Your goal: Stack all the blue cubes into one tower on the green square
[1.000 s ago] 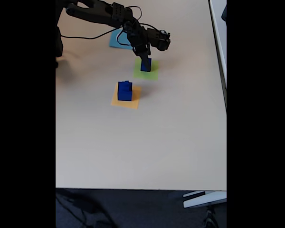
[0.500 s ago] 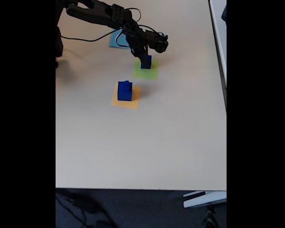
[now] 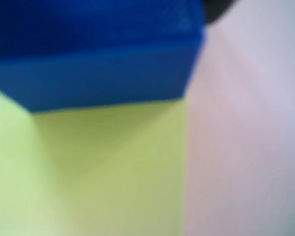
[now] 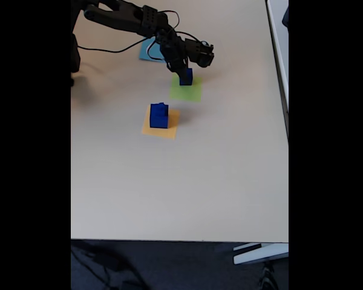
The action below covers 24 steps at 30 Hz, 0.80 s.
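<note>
In the fixed view my gripper (image 4: 185, 72) is shut on a dark-blue cube (image 4: 186, 77), holding it over the far part of the lime-green square (image 4: 186, 92). The wrist view shows that blue cube (image 3: 93, 59) close up and blurred across the top, with the green square (image 3: 103, 172) right under it. A second blue cube (image 4: 158, 118) sits on the orange-yellow square (image 4: 169, 130) nearer the camera. A smaller blue cube (image 4: 162, 107) appears to rest on top of it.
A light-blue paper square (image 4: 149, 51) lies behind the arm (image 4: 130, 18), partly covered by it. A black cable (image 4: 103, 47) runs across the far left of the beige table (image 4: 181, 187). The table's right edge is near x 495.
The held blue cube and the gripper have shifted slightly upward in the fixed view, toward the far edge of the green square. The stack on the orange square has not moved.
</note>
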### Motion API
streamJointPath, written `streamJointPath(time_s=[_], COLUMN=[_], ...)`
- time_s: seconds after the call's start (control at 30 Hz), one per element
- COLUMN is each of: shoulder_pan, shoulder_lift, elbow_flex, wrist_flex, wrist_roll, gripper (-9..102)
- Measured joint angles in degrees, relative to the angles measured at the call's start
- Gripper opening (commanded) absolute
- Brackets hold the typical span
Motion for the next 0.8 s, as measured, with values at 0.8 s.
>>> streamJointPath(time_s=[0.8], shoulder_pan=[-5.80], shoulder_lift=[3.87], elbow_flex=[-10.28], wrist_flex=[15.91], wrist_roll=[12.30], gripper=[0])
